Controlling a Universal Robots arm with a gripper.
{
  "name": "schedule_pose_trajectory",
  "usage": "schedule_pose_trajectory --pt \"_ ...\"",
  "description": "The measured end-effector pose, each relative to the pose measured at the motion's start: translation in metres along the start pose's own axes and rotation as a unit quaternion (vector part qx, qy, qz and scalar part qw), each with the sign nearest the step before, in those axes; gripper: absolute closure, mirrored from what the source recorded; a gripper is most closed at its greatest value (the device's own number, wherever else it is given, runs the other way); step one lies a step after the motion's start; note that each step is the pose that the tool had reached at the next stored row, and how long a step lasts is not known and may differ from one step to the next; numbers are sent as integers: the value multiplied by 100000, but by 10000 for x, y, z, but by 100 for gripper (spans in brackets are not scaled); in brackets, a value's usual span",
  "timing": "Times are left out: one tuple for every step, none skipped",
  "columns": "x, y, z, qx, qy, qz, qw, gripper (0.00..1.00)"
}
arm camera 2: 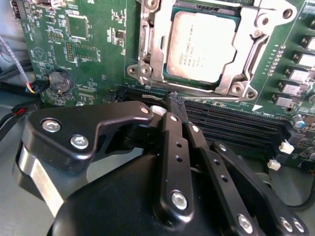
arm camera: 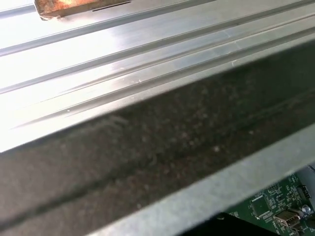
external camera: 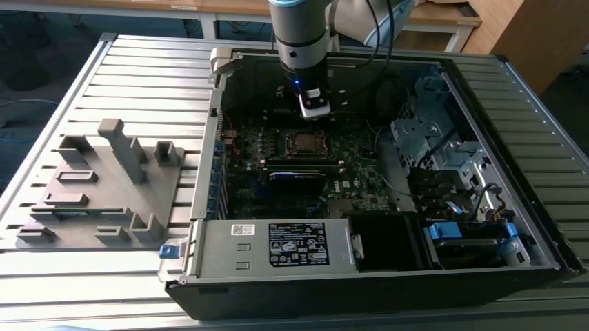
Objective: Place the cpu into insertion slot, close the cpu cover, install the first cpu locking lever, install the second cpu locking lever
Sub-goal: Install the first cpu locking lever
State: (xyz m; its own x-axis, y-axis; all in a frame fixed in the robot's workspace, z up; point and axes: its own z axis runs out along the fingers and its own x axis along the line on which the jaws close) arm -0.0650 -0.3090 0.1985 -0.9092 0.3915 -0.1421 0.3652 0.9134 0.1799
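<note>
The cpu (arm camera 2: 204,46), a flat silver-grey square, lies in the insertion slot (external camera: 302,143) on the green motherboard (arm camera 2: 93,49) inside the open computer case. The cpu cover (arm camera 2: 153,54), a silvery frame with a square window, lies flat around it. My gripper (arm camera 2: 174,100) hovers just beside the socket, over the black memory slots. Its black fingers (arm camera 2: 170,147) are shut together with nothing between them. In the exterior view my gripper (external camera: 315,114) hangs from the arm just behind the socket, a little above the board.
Long black memory slots (arm camera 2: 236,123) run beside the socket, and a coin battery (arm camera 2: 60,81) sits further off. The case walls (external camera: 216,138), a power supply (external camera: 276,245) and a drive cage (external camera: 432,138) ring the board. A grey fixture block (external camera: 101,186) stands at the exterior view's left.
</note>
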Motion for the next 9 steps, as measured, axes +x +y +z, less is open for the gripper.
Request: schedule_pose_trajectory --pt "0 0 1 -17 6 47 100000 89" --pt "0 0 2 -31 5 77 100000 89" --pt "1 0 4 -50 3 103 100000 89" --pt "2 0 6 -69 6 121 100000 89" --pt "2 -1 7 -115 27 138 100000 89" --pt "4 -1 8 -212 66 167 100000 89" --pt "5 -2 9 -321 109 198 99999 89" --pt "7 -2 10 -457 166 232 99999 89" --pt "8 -2 12 -570 206 255 99998 89"
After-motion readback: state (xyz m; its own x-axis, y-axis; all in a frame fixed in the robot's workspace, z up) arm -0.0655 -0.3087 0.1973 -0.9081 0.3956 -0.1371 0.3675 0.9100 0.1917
